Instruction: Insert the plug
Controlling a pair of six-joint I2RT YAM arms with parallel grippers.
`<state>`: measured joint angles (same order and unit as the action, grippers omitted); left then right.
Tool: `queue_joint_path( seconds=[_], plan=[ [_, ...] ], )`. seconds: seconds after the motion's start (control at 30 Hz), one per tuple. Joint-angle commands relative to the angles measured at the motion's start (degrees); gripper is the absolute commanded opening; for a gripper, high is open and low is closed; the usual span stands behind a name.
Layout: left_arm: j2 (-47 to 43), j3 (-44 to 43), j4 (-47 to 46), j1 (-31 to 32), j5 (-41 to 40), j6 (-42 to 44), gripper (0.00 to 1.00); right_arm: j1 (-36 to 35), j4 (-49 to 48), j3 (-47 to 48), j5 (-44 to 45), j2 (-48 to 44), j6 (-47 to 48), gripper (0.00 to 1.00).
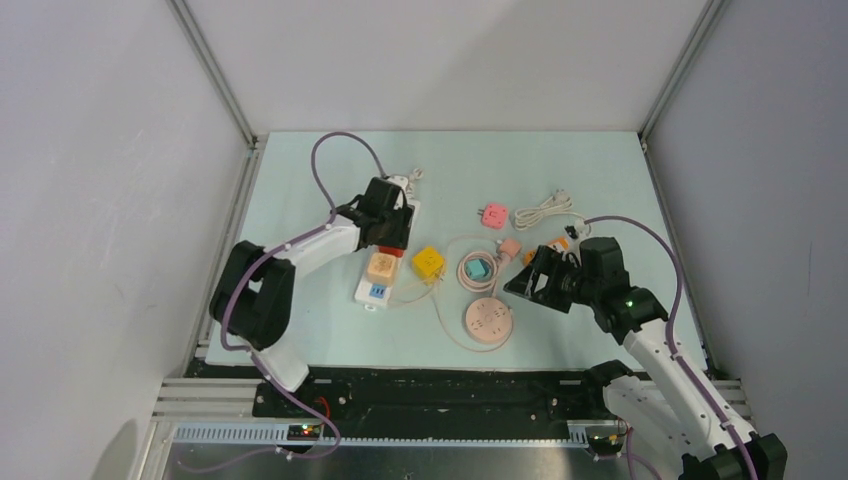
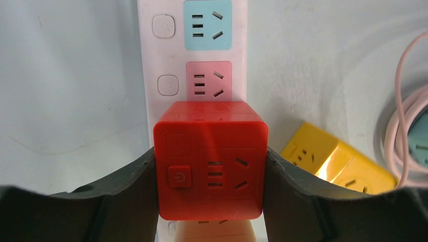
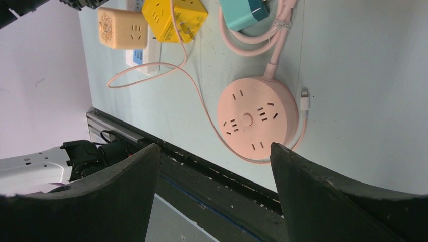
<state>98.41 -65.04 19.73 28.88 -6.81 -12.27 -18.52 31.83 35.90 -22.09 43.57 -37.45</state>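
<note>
My left gripper (image 2: 212,174) is shut on a red cube plug adapter (image 2: 211,159), its fingers pressed on both sides of it. The cube stands on the white power strip (image 2: 161,55), just below the strip's pink and blue sockets; I cannot tell if its pins are seated. In the top view the left gripper (image 1: 390,228) is over the strip (image 1: 372,292) and the red cube (image 1: 391,251) barely shows. My right gripper (image 3: 214,171) is open and empty, held above the table near the round pink socket hub (image 3: 257,117), which also shows in the top view (image 1: 488,322).
A peach cube adapter (image 1: 381,266) sits on the strip and a yellow cube (image 1: 428,262) lies beside it. A teal charger (image 1: 477,268) lies in a coiled pink cable. A pink plug (image 1: 494,215) and a white cable bundle (image 1: 541,210) lie further back.
</note>
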Motion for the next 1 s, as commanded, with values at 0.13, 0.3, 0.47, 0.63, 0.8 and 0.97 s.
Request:
queue_joint_path(
  seconds=[0.13,0.3,0.47,0.63,0.8,0.97],
  plan=[
    [-3.58,6.69,15.60,-0.03,3.46,6.57,0.35,-0.31,-2.01,-1.27,-1.19,0.26,0.49,0.83],
    [-1.84,5.87,16.28,-0.14,4.05,7.03,0.42,-0.56,-2.82,-1.28,-1.25,1.33,0.65,0.83],
    [1.24,3.70,16.41,-0.14,3.82,6.80,0.47,-1.15,-2.86,-0.72,-1.42,4.11,1.53,0.81],
    [-1.15,2.44,17.14,-0.14,1.76,6.02,0.64,-2.95,-3.69,2.22,1.22,5.44,3.14,0.83],
    [-8.77,0.87,17.18,-0.29,-0.80,5.35,0.99,-6.47,-5.11,8.55,5.29,9.59,6.86,0.90],
    [-16.63,-2.06,16.91,-0.59,-4.75,2.91,1.00,-11.76,-8.08,15.28,9.03,17.04,10.44,0.88]
  ],
)
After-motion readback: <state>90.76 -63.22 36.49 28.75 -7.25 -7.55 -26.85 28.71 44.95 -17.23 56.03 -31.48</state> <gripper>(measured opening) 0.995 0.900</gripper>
